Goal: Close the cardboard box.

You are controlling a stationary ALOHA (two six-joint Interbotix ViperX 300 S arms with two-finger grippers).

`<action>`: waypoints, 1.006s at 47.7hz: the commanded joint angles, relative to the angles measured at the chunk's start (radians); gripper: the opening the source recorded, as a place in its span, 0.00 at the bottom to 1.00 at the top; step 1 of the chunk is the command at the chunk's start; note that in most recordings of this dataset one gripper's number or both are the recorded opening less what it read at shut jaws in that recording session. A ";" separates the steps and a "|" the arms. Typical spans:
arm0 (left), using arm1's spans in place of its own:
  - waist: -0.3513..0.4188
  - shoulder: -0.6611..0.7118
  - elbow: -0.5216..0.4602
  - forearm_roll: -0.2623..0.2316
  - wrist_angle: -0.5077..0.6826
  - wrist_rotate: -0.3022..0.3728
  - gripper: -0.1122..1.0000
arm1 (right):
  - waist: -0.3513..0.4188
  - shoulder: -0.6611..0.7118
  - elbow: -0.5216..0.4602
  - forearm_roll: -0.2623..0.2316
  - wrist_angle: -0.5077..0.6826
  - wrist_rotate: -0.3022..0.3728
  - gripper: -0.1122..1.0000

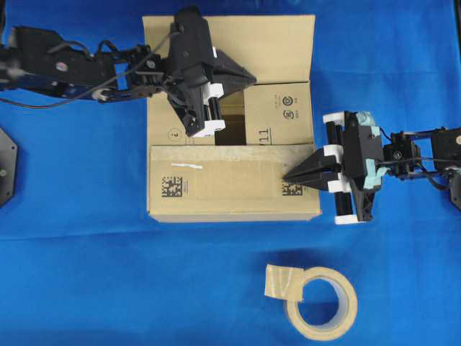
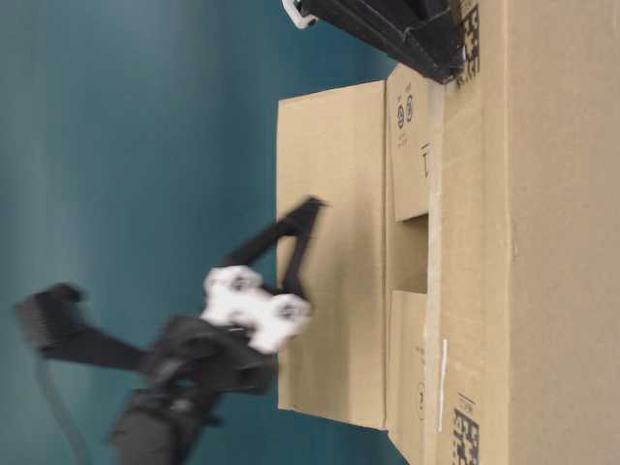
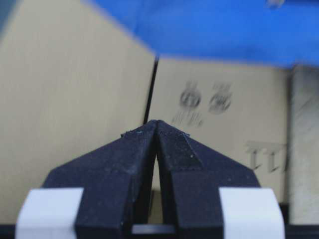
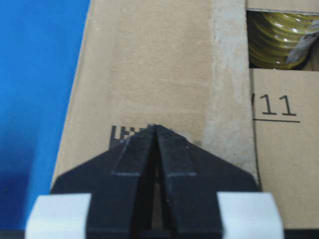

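Cardboard box [image 1: 230,115] sits on the blue worktop [image 1: 108,288] just above centre of the overhead view, partly closed. Near long flap [image 1: 216,184] lies flat across the top at the 6 o'clock side, bearing two black square codes [image 1: 171,187] and a short white strip. Far long flap [image 1: 274,47] at 12 o'clock is not down yet; in the table-level view it stands away from the box body. Right short flap [image 1: 277,115], printed with round marks and "11", is folded in. A dark gap [image 1: 230,130] remains open in the middle of the top; the right wrist view shows something yellow [image 4: 281,37] inside. Left tool [image 1: 248,76] hovers over the far half of the box, fingers pressed together to a point aimed toward 3 o'clock, holding nothing. Right tool [image 1: 288,176] comes in from 3 o'clock, fingers likewise closed to a point, tip over the near flap at the right-hand black code; contact cannot be told. Beige tape roll [image 1: 320,303] lies on the worktop at 5 o'clock, well apart from the box.
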 commanded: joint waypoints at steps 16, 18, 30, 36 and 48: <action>0.130 -0.135 -0.161 0.000 0.245 0.038 0.10 | -0.003 0.003 -0.009 0.000 0.006 -0.002 0.10; 0.156 -0.127 -0.173 0.000 0.267 0.048 0.10 | -0.003 0.003 -0.009 0.000 0.005 -0.003 0.10; 0.268 -0.043 -0.278 0.000 0.402 0.061 0.10 | -0.003 0.003 -0.009 -0.002 0.002 -0.009 0.10; 0.278 0.020 -0.313 0.000 0.443 0.072 0.10 | -0.003 0.003 -0.009 -0.002 0.003 -0.009 0.10; 0.278 0.087 -0.322 0.000 0.482 0.072 0.10 | -0.003 0.003 -0.009 -0.006 0.006 -0.011 0.10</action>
